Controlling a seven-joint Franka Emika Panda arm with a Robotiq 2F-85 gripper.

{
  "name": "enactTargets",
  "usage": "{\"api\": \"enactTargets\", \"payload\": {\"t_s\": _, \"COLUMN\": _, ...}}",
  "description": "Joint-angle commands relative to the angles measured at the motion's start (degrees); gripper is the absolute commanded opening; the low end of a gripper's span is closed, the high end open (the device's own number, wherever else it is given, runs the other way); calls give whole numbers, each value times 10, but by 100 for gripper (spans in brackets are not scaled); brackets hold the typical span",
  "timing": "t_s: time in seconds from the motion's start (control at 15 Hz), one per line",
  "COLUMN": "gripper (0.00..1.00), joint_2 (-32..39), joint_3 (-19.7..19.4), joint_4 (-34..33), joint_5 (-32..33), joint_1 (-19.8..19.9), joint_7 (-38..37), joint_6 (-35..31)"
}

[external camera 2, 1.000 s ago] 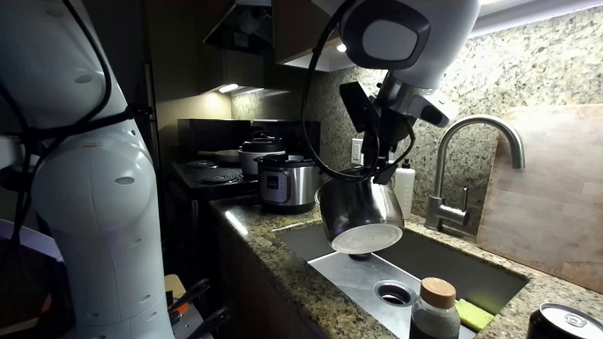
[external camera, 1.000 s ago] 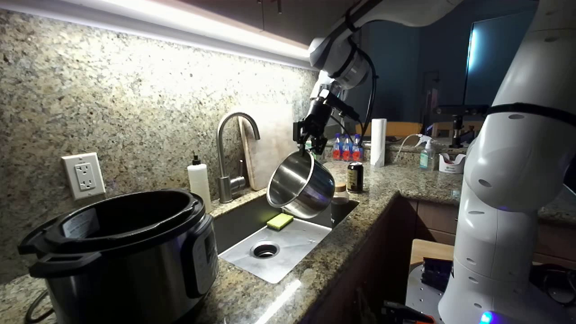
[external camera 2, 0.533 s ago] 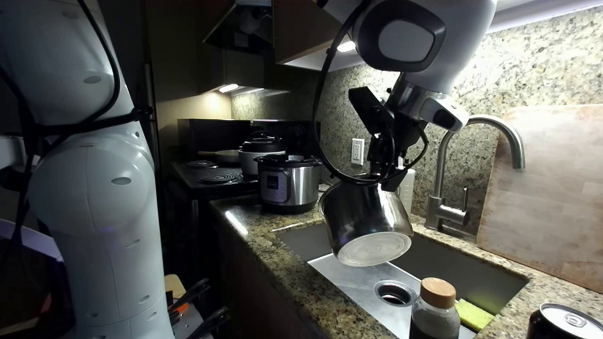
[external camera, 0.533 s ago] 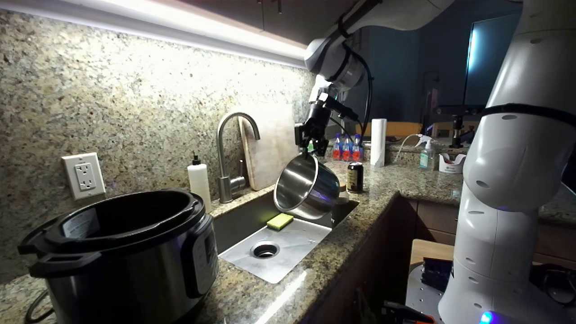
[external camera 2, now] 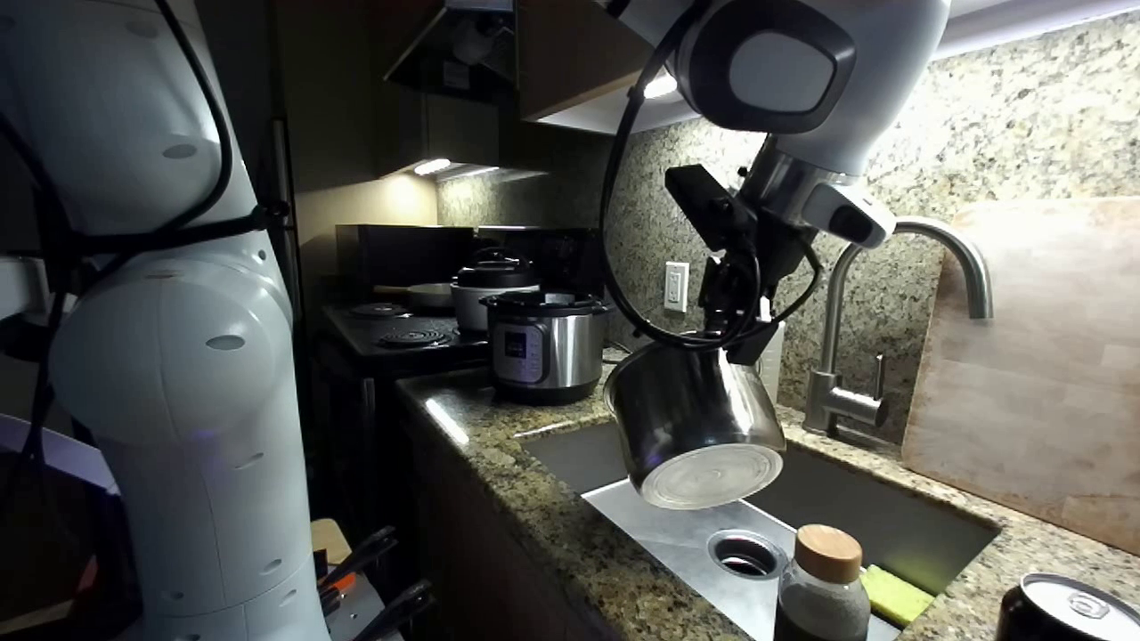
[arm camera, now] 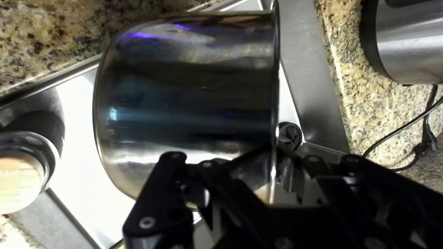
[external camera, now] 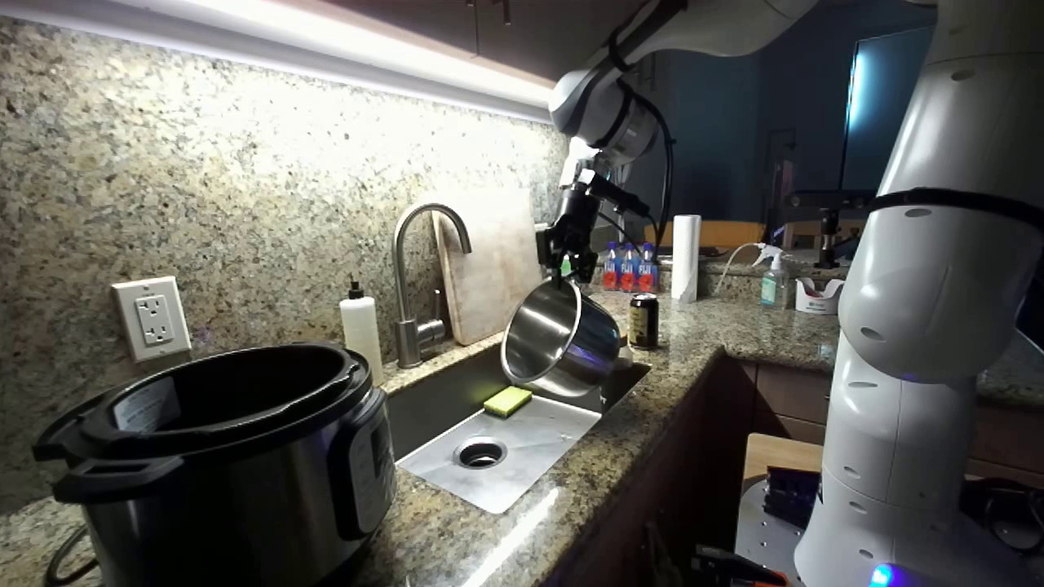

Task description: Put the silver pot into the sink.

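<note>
Wrist view, glossy cylindrical pot (arm camera: 188,93), gripped by black hand (arm camera: 275,183), speckled counter (arm camera: 45,38)

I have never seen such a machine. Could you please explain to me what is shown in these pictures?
This is a white robot arm. Two of the views are taken from outside it; the close one is taken from its wrist. Its black pincer grips a silver pot by the rim; the pot hangs tilted above the sink, not yet set down. In the sink lies a yellow sponge. On the stone counter stand an open electric cooker, a white bottle and a black can.
</note>
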State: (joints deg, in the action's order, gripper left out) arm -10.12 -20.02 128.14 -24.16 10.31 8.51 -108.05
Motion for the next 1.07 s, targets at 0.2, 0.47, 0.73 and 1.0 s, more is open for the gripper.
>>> {"api": "enactTargets", "payload": {"t_s": 0.2, "gripper": 1, "joint_2": 1, "joint_3": 11, "joint_4": -18, "joint_5": 3, "joint_1": 13, "joint_7": 16, "joint_6": 13}}
{"api": "enactTargets", "payload": {"t_s": 0.47, "gripper": 0, "joint_2": 1, "joint_3": 11, "joint_4": -18, "joint_5": 2, "joint_1": 13, "joint_7": 17, "joint_6": 12}}
{"api": "enactTargets", "payload": {"t_s": 0.73, "gripper": 0, "joint_2": 2, "joint_3": 13, "joint_4": -5, "joint_5": -2, "joint_1": 13, "joint_7": 6, "joint_6": 2}}
{"api": "enactTargets", "payload": {"t_s": 1.0, "gripper": 0, "joint_2": 8, "joint_3": 14, "joint_4": -4, "joint_5": -2, "joint_1": 13, "joint_7": 6, "joint_6": 1}}
